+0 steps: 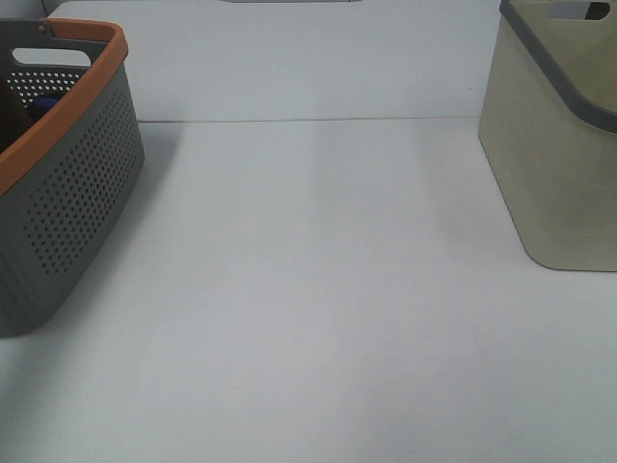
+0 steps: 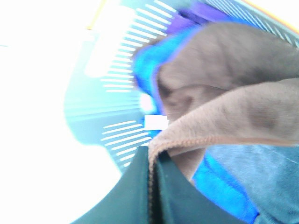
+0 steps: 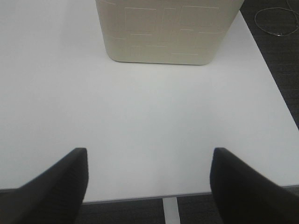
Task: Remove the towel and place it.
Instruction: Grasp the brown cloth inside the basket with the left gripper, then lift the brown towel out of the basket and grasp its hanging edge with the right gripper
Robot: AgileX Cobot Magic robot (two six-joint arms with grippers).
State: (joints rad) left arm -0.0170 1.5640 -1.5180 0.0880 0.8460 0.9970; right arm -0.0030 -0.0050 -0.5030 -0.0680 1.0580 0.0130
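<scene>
In the left wrist view the dark brown plush towel (image 2: 233, 107) lies bunched inside the grey basket (image 2: 117, 70), with its small light tag (image 2: 156, 122) near the pinched edge. My left gripper (image 2: 153, 161) is shut on the towel's hemmed edge, and the cloth rises from between its dark fingers. My right gripper (image 3: 149, 168) is open and empty over the white table (image 3: 140, 107), facing the beige basket (image 3: 168, 32). Neither gripper shows in the exterior high view, and the towel is only partly visible there.
The grey perforated basket with an orange rim (image 1: 67, 193) stands at the table's left, and the beige basket (image 1: 559, 164) at the right. Blue and purple cloths (image 2: 219, 186) lie under the towel. A cable (image 3: 278, 21) lies on the dark floor beyond the table edge.
</scene>
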